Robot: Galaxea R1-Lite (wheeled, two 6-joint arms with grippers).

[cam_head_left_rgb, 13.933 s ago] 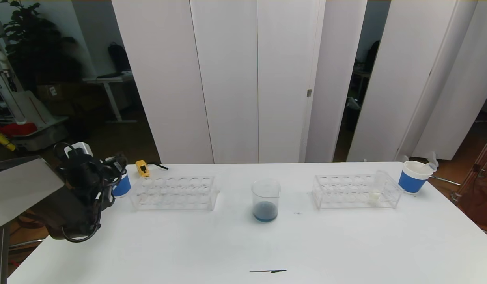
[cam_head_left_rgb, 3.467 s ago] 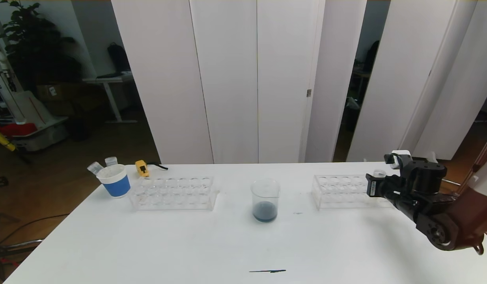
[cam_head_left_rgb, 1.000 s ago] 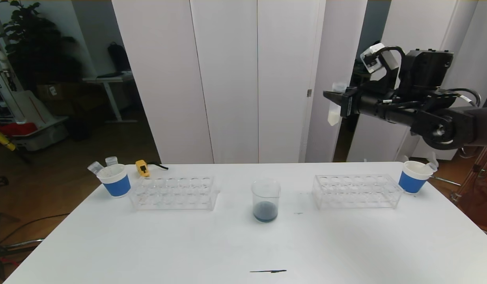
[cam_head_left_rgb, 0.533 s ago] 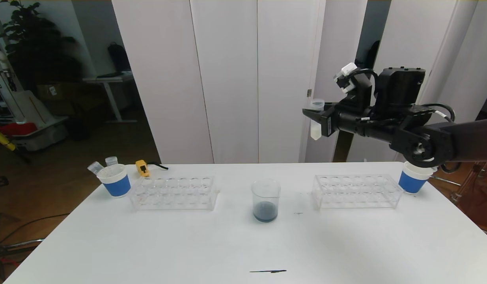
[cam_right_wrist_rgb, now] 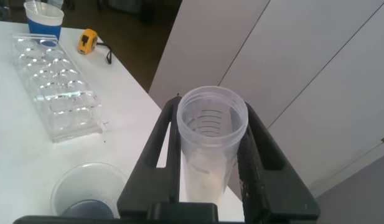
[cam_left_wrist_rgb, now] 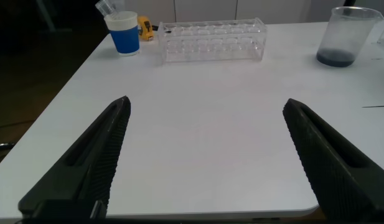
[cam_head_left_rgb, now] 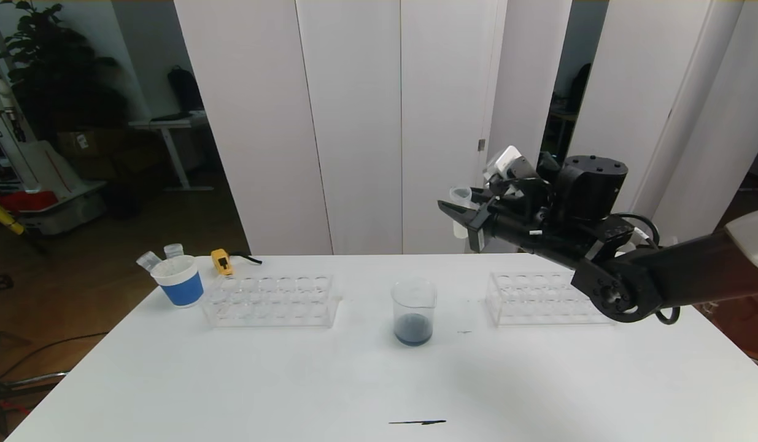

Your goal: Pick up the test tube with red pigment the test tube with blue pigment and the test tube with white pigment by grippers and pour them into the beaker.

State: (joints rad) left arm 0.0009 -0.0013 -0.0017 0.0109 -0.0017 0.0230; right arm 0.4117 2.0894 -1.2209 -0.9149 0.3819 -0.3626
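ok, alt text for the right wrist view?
The right tool is shut on an upright, open test tube with white pigment, held above the white table. Below it sits the beaker with dark blue liquid; farther off, a clear tube rack.

The right arm, dark and bulky with a grey forearm and looping black cables, reaches in from the right side, raised well above the white table and stretched toward the middle of the scene. Its black right gripper (cam_head_left_rgb: 457,212) points leftward and slightly up, its two long fingers (cam_right_wrist_rgb: 165,147) clamped on the small clear tube it carries (held upright between them). The left gripper (cam_left_wrist_rgb: 207,158) hangs low over the table's near edge, its ribbed black fingers (cam_left_wrist_rgb: 95,152) spread wide with nothing between them.
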